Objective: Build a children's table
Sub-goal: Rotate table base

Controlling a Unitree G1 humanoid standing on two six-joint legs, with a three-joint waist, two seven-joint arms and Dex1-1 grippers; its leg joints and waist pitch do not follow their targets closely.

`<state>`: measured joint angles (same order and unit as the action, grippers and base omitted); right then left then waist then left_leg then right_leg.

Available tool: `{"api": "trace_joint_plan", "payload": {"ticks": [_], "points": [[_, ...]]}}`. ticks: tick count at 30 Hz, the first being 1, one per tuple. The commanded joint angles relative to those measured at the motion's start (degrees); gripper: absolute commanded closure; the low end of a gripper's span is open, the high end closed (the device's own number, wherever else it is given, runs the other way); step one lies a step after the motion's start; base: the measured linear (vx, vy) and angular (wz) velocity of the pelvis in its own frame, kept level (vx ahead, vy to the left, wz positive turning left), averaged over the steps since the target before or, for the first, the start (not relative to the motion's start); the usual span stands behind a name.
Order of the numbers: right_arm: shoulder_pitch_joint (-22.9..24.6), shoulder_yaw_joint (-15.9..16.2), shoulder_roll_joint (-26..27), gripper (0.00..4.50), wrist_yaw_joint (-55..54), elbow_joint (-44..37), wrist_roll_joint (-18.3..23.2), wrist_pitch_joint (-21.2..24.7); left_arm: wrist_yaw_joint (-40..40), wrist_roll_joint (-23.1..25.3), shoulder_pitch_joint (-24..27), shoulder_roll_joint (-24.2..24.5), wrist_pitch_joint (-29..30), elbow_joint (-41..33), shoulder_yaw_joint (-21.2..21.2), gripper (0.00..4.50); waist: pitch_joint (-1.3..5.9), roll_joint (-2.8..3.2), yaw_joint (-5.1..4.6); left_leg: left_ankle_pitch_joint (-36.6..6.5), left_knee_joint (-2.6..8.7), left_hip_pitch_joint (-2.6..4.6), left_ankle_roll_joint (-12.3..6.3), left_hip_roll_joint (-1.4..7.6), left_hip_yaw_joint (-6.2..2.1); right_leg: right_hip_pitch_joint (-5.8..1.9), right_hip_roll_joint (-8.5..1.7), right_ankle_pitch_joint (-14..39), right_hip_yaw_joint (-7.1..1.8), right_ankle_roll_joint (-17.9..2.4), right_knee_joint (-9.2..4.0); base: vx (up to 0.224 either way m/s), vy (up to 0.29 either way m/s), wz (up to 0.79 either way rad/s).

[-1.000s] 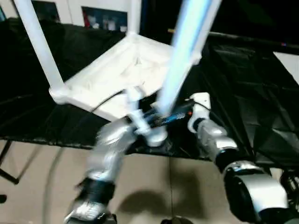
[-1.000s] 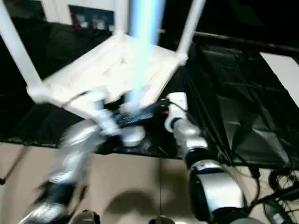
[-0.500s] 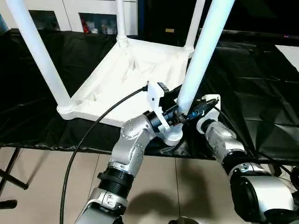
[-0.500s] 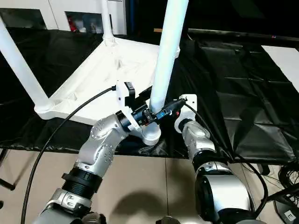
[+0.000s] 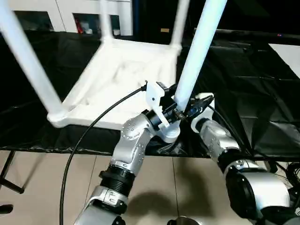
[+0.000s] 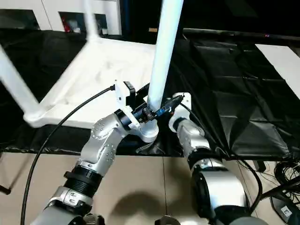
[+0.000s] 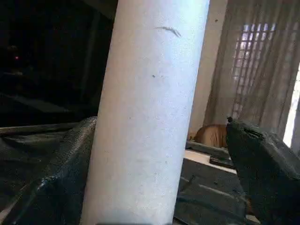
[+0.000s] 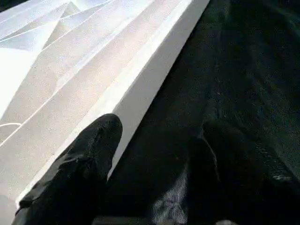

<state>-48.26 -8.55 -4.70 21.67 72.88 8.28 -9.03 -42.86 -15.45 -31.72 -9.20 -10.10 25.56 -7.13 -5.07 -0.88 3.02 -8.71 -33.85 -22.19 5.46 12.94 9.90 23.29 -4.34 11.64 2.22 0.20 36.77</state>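
A white ribbed tabletop lies upside down on crinkled black sheeting, smooth tube legs standing in its sockets. The left gripper straddles the near leg, fingers wide, seemingly not clamping. The right gripper gapes empty beside the tabletop's edge.

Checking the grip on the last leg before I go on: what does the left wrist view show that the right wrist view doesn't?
Left wrist view: the near leg standing between that gripper's black fingers, one finger apart from it, jaws open, with a curtained window behind. Right wrist view: the tabletop's ribbed underside and its edge, one of the right gripper's fingers beside it, nothing between them. Both: the black cloth.
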Motion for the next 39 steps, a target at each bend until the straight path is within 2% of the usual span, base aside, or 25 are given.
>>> {"api": "trace_joint_plan", "payload": {"ticks": [1, 3, 7, 8, 9, 12, 13, 14, 15, 16, 18, 19, 21, 22, 24, 25, 27, 28, 30, 32, 34, 36, 37, 38, 39], "points": [[-2.78, 1.86, 3.07, 1.08, 0.26, 0.13, -1.01, -1.24, 0.48, 1.74, -0.89, -1.00, -0.14, 1.96, -1.66, 0.08, 4.65, -0.78, 0.69, -10.31, 3.31, 0.49, -5.57, -0.08, 0.64, -3.17, -2.72, 3.16, -1.47, -15.65, -4.36, 0.000, 0.000, 0.00], [-2.90, 1.37, 2.56, 1.08, -2.57, 0.25, -1.15, -2.29, 1.58, 2.74, -1.52, 0.34, -2.38, 3.72, -0.65, 0.08, 4.55, -1.01, 0.78, -10.33, 3.34, 0.58, -5.72, -0.08, 0.68, -3.05, -2.76, 3.47, -1.51, -15.50, -4.51, 0.000, 0.000, 0.00], [-1.64, 0.17, 0.87, 1.08, -5.28, -0.42, -0.80, -4.81, 4.21, 4.60, -3.31, 4.18, -4.94, 6.94, 1.69, 0.08, 4.59, -0.83, 0.71, -10.39, 3.40, 0.78, -5.52, -0.09, 0.73, -2.91, -2.68, 3.32, -1.56, -14.84, -4.32, 0.000, 0.000, 0.00], [-0.54, -0.40, 0.04, 1.08, -4.34, -1.24, -0.25, -5.76, 6.08, 5.52, -4.16, 5.60, -5.44, 8.36, 2.61, 0.08, 4.69, -1.26, 0.83, -10.45, 3.40, 0.83, -5.59, -0.06, 0.76, -2.98, -2.70, 3.47, -1.54, -14.62, -4.46, 0.000, 0.000, 0.00], [-0.54, -0.40, 0.04, 1.08, -4.34, -1.24, -0.25, -5.76, 6.08, 5.52, -4.16, 5.60, -5.44, 8.36, 2.61, 0.08, 4.89, -1.29, 1.15, -10.35, 3.41, 1.15, -5.53, 0.13, 0.79, -2.96, -2.86, 3.39, -1.59, -14.33, -4.24, 0.000, 0.000, 0.00], [4.69, -3.19, -3.25, 1.08, 3.35, -6.56, 3.01, -7.82, 9.23, 7.03, -5.61, 7.83, -7.76, 10.88, 4.44, 0.08, 5.14, -1.33, 2.14, -9.20, 3.21, 1.23, -6.07, 0.32, 0.90, -3.14, -2.83, 0.66, -1.66, -13.99, -3.99, 0.000, 0.000, 0.00], [8.55, -3.57, -4.66, 1.08, 8.45, -12.36, 4.64, -6.56, 8.17, 5.40, -4.02, 6.93, -6.09, 7.84, 4.82, 0.08, 5.29, -1.59, 2.54, -8.47, 3.14, 1.09, -6.47, 0.20, 1.03, -3.41, -2.74, -1.17, -1.64, -14.59, -3.86, 0.000, 0.000, 0.00], [8.95, -3.61, -4.80, 1.08, 8.97, -12.95, 4.80, -6.43, 8.05, 5.23, -3.85, 6.83, -5.93, 7.53, 4.86, 0.08, 5.29, -1.59, 2.54, -8.47, 3.14, 1.09, -6.47, 0.20, 1.03, -3.41, -2.74, -1.17, -1.64, -14.59, -3.86, 0.000, 0.000, 0.00], [12.80, -3.35, -5.74, 1.08, 12.26, -19.37, 6.10, -4.56, 5.68, 3.80, -1.45, 6.28, -4.68, 4.01, 4.43, 0.08, 5.48, -1.52, 2.71, -7.67, 2.94, 0.95, -7.15, 0.17, 0.98, -3.61, -2.78, -2.74, -1.66, -15.12, -3.56, 0.000, 0.000, 0.00], [14.96, -2.97, -6.17, 1.08, 13.49, -23.17, 6.76, -3.26, 4.72, 3.23, -0.03, 6.14, -4.23, 2.16, 4.00, 0.08, 5.59, -1.84, 3.03, -6.73, 2.79, 0.82, -8.03, 0.30, 0.93, -3.70, -2.90, -4.32, -1.64, -15.50, -3.45, 0.000, 0.000, 0.00], [20.95, -1.63, -7.39, 1.08, 16.33, -33.54, 8.46, 0.46, 1.59, 0.64, 4.41, 6.08, -1.27, -3.92, 2.60, 0.08, 5.52, -1.54, 3.19, -6.45, 2.76, 0.72, -8.48, 0.29, 0.91, -3.67, -2.68, -4.98, -1.70, -15.56, -3.40, 0.000, 0.000, 0.00], [22.88, -1.01, -7.95, 1.08, 17.02, -36.63, 8.78, 1.60, -0.18, -0.53, 6.15, 6.60, 0.44, -6.47, 1.78, 0.08, 5.51, -1.55, 2.89, -7.92, 2.94, 0.76, -8.20, 0.28, 0.97, -3.33, -2.62, -2.53, -1.66, -15.36, -3.81, 0.000, 0.000, 0.00], [25.90, 0.12, -8.98, 1.08, 17.90, -41.15, 9.18, 2.96, -2.16, -2.26, 8.83, 7.87, 2.37, -10.16, 0.17, 0.08, 5.39, -1.66, 3.11, -9.45, 3.11, 0.86, -7.23, 0.56, 0.85, -3.38, -2.74, -0.07, -1.68, -14.80, -4.00, 0.000, 0.000, 0.00], [29.28, 1.41, -10.50, 1.08, 18.35, -45.50, 8.88, 3.68, -1.57, -3.23, 12.53, 9.31, 4.23, -15.08, -1.15, 0.08, 5.10, -1.39, 3.03, -12.01, 3.45, 1.06, -5.91, 0.64, 0.78, -3.12, -2.78, 4.43, -1.64, -13.76, -4.58, 0.000, 0.000, 0.00], [30.56, 1.65, -11.03, 1.08, 18.45, -47.04, 8.93, 3.91, -0.90, -3.28, 14.26, 10.17, 5.03, -17.40, -1.59, 0.08, 4.81, -1.35, 2.64, -14.33, 3.68, 1.12, -4.04, 0.46, 0.95, -2.76, -2.56, 9.69, -1.75, -12.37, -5.21, 0.000, 0.000, 0.00], [33.40, 1.91, -12.09, 1.08, 18.52, -51.08, 9.39, 5.18, 1.39, -3.41, 17.85, 11.85, 5.87, -21.77, -1.55, 0.08, 4.78, -1.34, 2.65, -15.22, 3.85, 1.15, -2.74, 0.69, 0.76, -2.76, -2.57, 11.25, -1.86, -10.82, -5.32, 0.000, 0.000, 0.00], [35.00, 1.89, -12.63, 1.08, 18.40, -53.61, 9.17, 6.17, 2.80, -3.13, 20.06, 12.68, 6.57, -24.34, -0.85, 0.08, 4.53, -1.34, 2.49, -16.42, 4.03, 1.18, -2.34, 0.59, 0.82, -2.46, -2.43, 13.15, -1.85, -9.93, -5.67, 0.000, 0.000, 0.00], [36.48, 1.80, -13.06, 1.08, 18.01, -55.91, 8.90, 7.10, 5.09, -1.42, 22.79, 13.45, 6.43, -26.74, 0.62, 0.08, 4.64, -1.90, 2.45, -16.33, 4.01, 1.10, -2.04, 0.58, 0.79, -2.65, -2.41, 13.71, -1.85, -9.14, -5.66, 0.000, 0.000, 0.00], [38.95, 1.22, -13.26, 1.08, 16.51, -60.33, 8.24, 9.60, 9.46, 1.29, 27.06, 13.67, 9.06, -30.61, 4.03, 0.08, 4.52, -1.65, 2.20, -16.19, 4.17, 0.87, -1.89, 0.58, 0.69, -2.64, -2.29, 13.98, -1.83, -8.30, -5.74, 0.000, 0.000, 0.00], [41.77, 0.54, -12.68, 1.08, 13.38, -65.30, 7.31, 13.38, 14.87, 2.57, 31.31, 12.44, 13.17, -34.45, 9.20, 0.08, 4.30, -2.14, 1.69, -17.86, 4.30, 0.78, -1.01, 0.40, 0.67, -2.39, -2.07, 17.53, -1.77, -6.33, -6.11, 0.000, 0.000, 0.00], [42.71, 0.78, -12.63, 1.08, 12.50, -66.88, 7.23, 14.90, 15.87, 2.71, 32.36, 12.34, 12.76, -35.48, 10.23, 0.08, 4.21, -2.34, 1.59, -19.42, 4.35, 0.98, -0.70, 0.28, 0.59, -1.99, -2.12, 21.21, -1.76, -4.71, -6.67, 0.000, 0.000, 0.00], [45.17, 1.87, -12.05, 1.08, 10.48, -70.61, 6.94, 17.09, 21.51, 6.88, 34.96, 11.92, 13.01, -37.11, 13.38, 0.08, 4.12, -2.32, 1.49, -21.26, 4.39, 1.17, -0.30, 0.33, 0.46, -1.55, -2.00, 23.47, -1.75, -3.34, -7.05, 0.000, 0.000, 0.00], [47.16, 3.31, -10.85, 1.08, 8.79, -73.57, 6.61, 18.02, 25.57, 7.53, 36.48, 11.41, 13.65, -38.38, 16.76, 0.08, 4.08, -2.65, 1.38, -21.66, 4.43, 0.95, -0.08, 0.31, 0.38, -1.56, -1.92, 23.75, -1.74, -2.48, -7.09, 0.000, 0.000, 0.00], [47.25, 3.39, -10.79, 1.08, 8.70, -73.71, 6.60, 18.06, 25.77, 7.55, 36.55, 11.38, 13.69, -38.44, 16.93, 0.08, 4.11, -2.80, 1.53, -21.74, 4.48, 1.00, -0.07, 0.34, 0.32, -1.54, -2.01, 24.12, -1.70, -2.04, -7.15, 0.000, 0.000, 0.00], [48.30, 4.26, -10.09, 1.08, 7.78, -75.46, 6.92, 18.73, 27.23, 6.73, 37.30, 12.08, 12.64, -39.41, 17.42, 0.08, 4.17, -2.46, 1.62, -24.79, 4.55, 1.50, 0.49, 0.19, 0.08, -1.22, -2.08, 27.86, -1.55, -0.88, -7.55, 0.000, 0.000, 0.00]]}}
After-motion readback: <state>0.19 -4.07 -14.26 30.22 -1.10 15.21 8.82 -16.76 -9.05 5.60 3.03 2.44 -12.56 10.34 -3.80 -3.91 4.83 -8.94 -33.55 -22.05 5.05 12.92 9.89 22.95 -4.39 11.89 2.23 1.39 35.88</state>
